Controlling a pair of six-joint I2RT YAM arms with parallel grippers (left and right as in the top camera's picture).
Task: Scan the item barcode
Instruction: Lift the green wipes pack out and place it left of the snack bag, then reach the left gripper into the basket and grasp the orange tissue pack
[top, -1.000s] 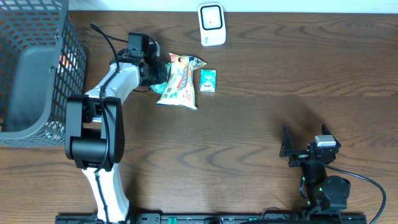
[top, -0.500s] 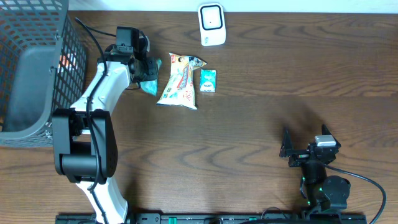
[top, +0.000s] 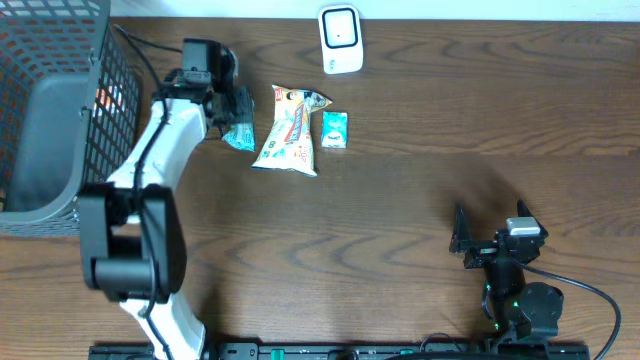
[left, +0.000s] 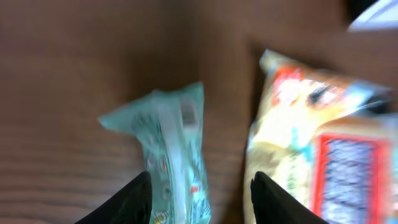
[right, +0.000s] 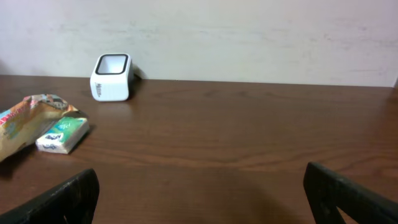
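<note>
A small teal packet (top: 238, 136) lies on the wooden table left of a yellow snack bag (top: 288, 130). My left gripper (top: 233, 108) hovers right over it, open. In the left wrist view the teal packet (left: 177, 149) lies flat between the spread fingers, near the left one and apart from the right one, with the snack bag (left: 317, 143) to its right. The white scanner (top: 340, 40) stands at the table's far edge. My right gripper (top: 462, 243) is held up at the front right, open and empty (right: 199, 186).
A small green box (top: 334, 130) lies just right of the snack bag. A dark wire basket (top: 50, 110) fills the far left. From the right wrist view the scanner (right: 112, 76), the green box (right: 62, 134) and the bag (right: 25, 121) sit far off to the left.
My left gripper drew the teal packet leftward, away from the snack bag, then opened its jaws; the packet now lies on the table. The right arm has not moved.
</note>
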